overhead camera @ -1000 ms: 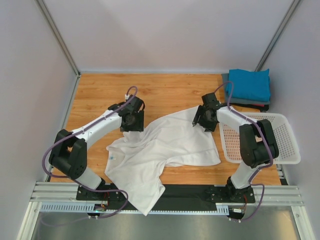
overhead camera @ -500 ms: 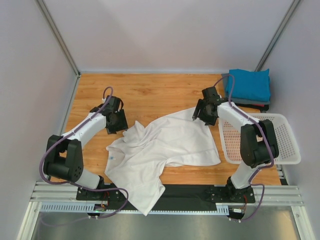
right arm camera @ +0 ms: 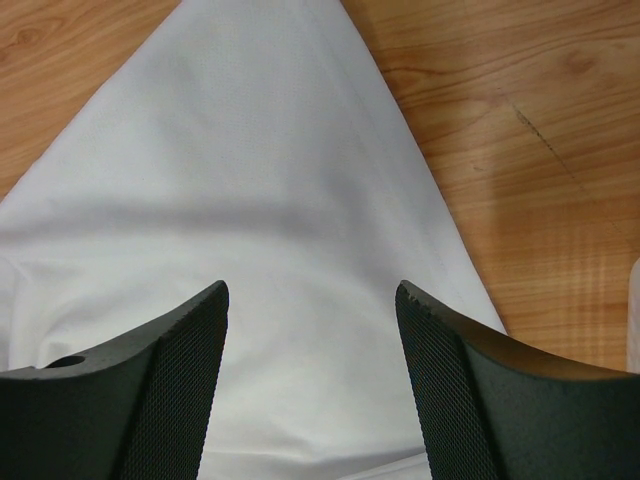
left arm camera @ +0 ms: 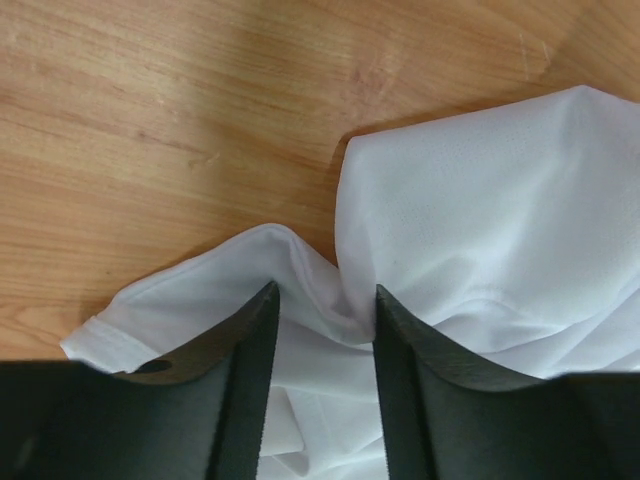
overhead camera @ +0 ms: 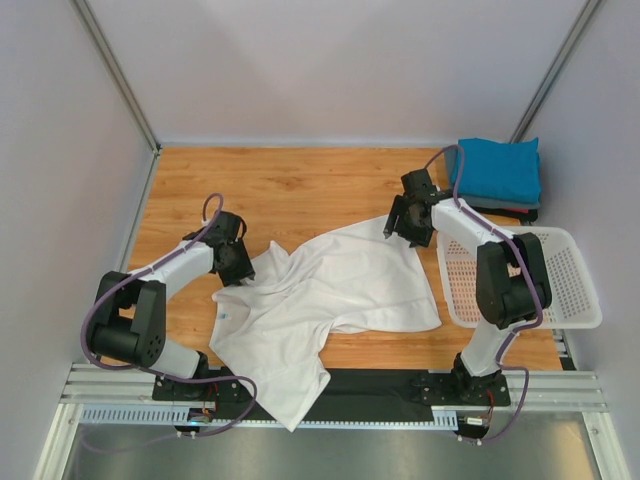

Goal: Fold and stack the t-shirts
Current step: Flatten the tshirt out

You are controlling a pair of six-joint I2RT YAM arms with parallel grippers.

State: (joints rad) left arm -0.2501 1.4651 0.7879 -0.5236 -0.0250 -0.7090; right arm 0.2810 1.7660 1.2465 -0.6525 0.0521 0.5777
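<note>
**White shirt lies rumpled mid-table, both arms at its edges**

The white t-shirt [overhead camera: 330,290] lies unfolded and creased across the middle of the wooden table [overhead camera: 300,185]. Its crew neck is turned toward the left, and its near end droops over the table edge onto the black rail between the arm bases. One far corner tapers to a point aimed at the back right.

The left gripper [overhead camera: 236,264] is down at the shirt's left edge, beside a sleeve. From its wrist camera the two fingers [left arm camera: 250,360] stand about half apart, straddling a raised ridge of white cloth. The cloth sits in the gap, but I see no pinch on it.

The right gripper [overhead camera: 398,228] hangs over the pointed far corner. Its fingers [right arm camera: 180,370] are spread wide with flat cloth below them, and it has hold of nothing.

Well apart, in the back right corner, the teal t-shirt [overhead camera: 497,168] sits folded on top of the dark grey t-shirt [overhead camera: 500,208], of which only the front edge shows. The white mesh basket [overhead camera: 560,270] stands just in front of that pile, along the right side of the table beside the right arm.
</note>
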